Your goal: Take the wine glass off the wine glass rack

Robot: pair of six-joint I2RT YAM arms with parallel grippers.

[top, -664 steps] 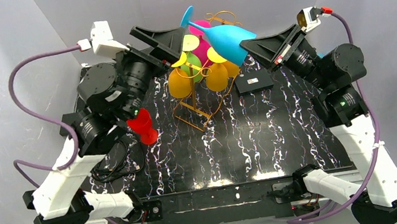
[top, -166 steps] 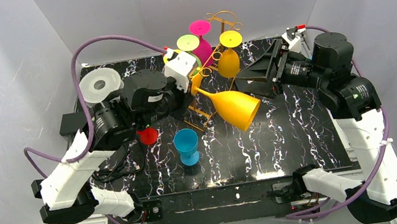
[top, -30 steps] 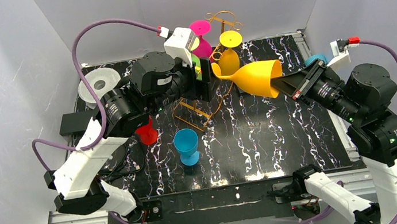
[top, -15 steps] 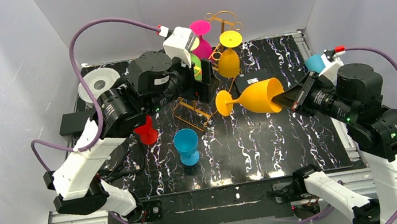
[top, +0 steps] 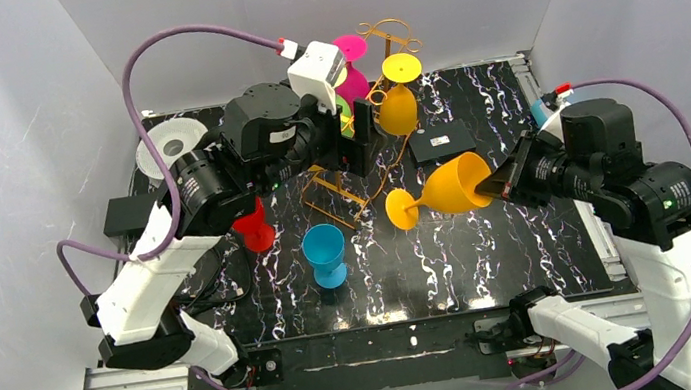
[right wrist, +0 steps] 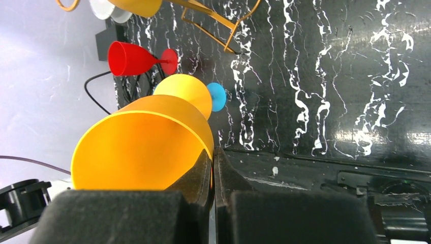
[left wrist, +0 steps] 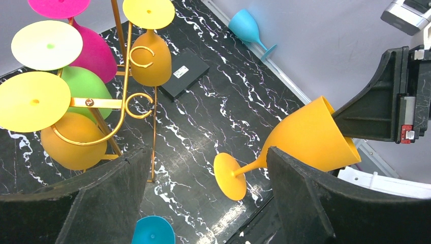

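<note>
wine glass (top: 454,184) rim pinched between closed jaws of right gripper (right wrist: 213,157)

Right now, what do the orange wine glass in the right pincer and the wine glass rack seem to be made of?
Orange wine glass: probably plastic with a matte finish. Its wall is opaque and evenly coloured, and nothing shows through it.
Wine glass rack: likely thin metal wire with a golden coating. The rods are slim, curl into scrolls and have a slight sheen.
</note>
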